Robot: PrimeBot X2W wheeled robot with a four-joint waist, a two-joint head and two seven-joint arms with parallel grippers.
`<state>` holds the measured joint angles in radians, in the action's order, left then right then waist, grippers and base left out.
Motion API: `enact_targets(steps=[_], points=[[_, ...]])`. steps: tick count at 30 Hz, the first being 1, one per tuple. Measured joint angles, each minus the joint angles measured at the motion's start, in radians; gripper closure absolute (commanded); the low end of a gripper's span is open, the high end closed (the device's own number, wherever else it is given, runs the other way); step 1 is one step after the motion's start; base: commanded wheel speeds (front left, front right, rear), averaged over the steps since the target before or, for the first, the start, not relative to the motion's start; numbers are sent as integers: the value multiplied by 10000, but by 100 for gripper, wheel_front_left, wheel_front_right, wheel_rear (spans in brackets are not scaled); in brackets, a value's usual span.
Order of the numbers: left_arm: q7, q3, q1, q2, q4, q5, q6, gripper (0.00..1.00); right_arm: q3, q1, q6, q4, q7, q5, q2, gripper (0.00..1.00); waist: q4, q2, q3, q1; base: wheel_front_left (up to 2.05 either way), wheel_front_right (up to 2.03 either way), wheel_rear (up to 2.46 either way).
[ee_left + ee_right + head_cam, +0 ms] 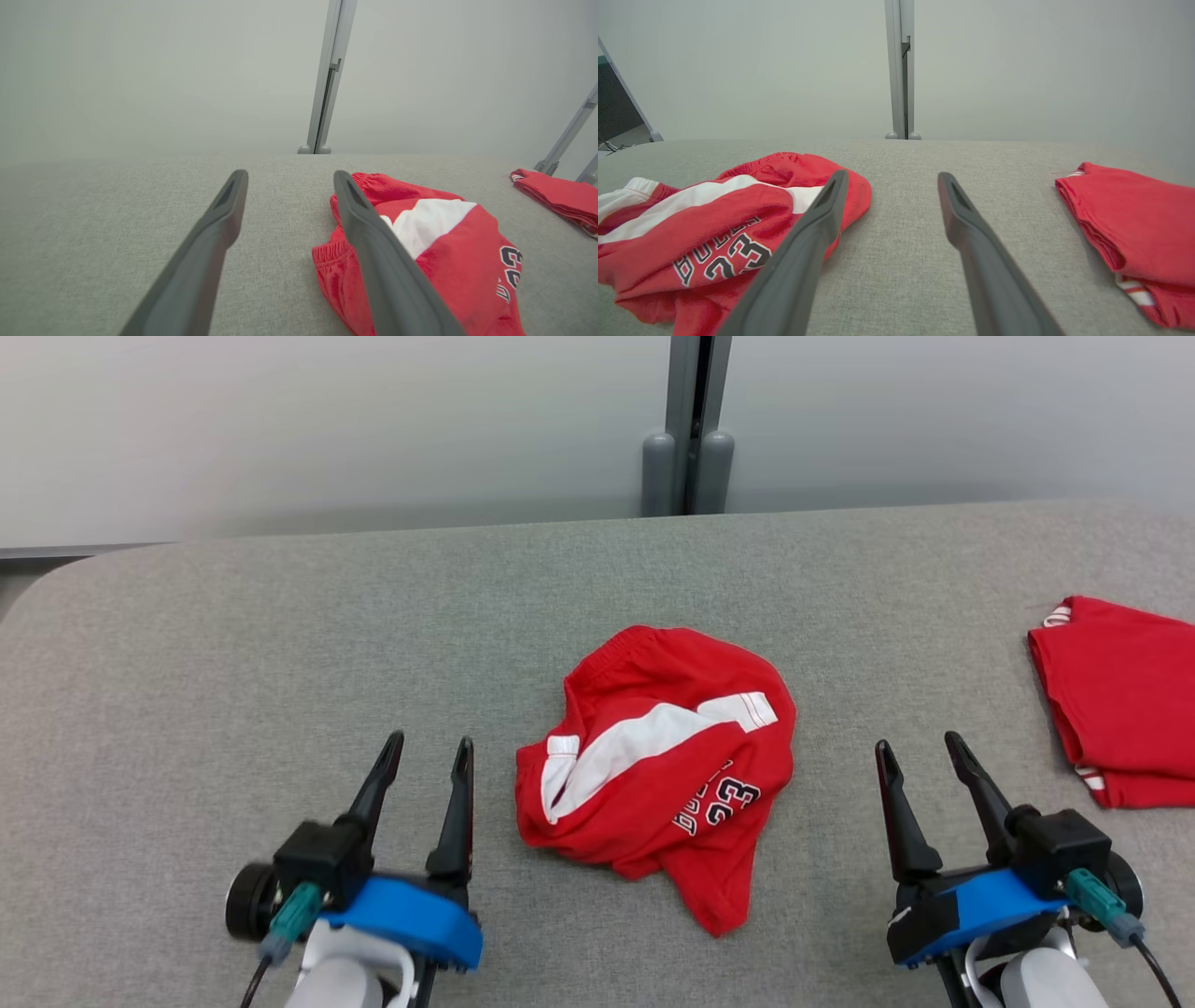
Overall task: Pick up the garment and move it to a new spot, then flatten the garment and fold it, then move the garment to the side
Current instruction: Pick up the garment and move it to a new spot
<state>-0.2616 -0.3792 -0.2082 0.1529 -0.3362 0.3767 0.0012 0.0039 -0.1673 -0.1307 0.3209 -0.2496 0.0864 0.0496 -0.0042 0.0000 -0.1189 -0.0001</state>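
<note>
The left jaws are released and hold nothing: their two dark fingers (457, 803) stand spread, with bare grey cloth between them. The right jaws are released too, fingers parted and nothing between them. Both pairs point away from the robot and sit low over the desk (280, 644); neither touches it.

Between the two pairs lies the garment (653, 756), near the middle of the desk and straight ahead of the robot. It is a pair of red sports shorts with a white side panel and dark lettering that includes the number 23. It lies bunched in a loose heap, waistband curled toward the far side and one corner trailing toward the robot. The left jaws are just beside its left edge without touching it; the right jaws are farther off, between the garment and the desk's right end.

This looks like a setting-up pose. The garment seems placed centrally so that both arms can reach it evenly, and the open jaws flanking it look ready to take edges and spread it flat. It is not yet flattened or folded.

At the right end, well apart, a folded red piece (1120, 700) lies flat, probably parked there out of the working area. Behind the desk is a pale wall (280, 420) with a grey post (691, 420).
</note>
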Motion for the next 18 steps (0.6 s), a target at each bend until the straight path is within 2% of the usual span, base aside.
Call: enact_targets(steps=[8, 18], points=[[0, 677, 1556, -21, 430, 2, 288, 0, 213, 488, 0, -42, -69, 316, -2, 0, 207, 0, 369, 0, 0, 0, 0], [0, 1104, 2116, -125, 777, -249, 301, 0, 456, 672, 0, 144, -102, 499, -2, 0, 279, 0, 528, 0, 0, 0, 0]])
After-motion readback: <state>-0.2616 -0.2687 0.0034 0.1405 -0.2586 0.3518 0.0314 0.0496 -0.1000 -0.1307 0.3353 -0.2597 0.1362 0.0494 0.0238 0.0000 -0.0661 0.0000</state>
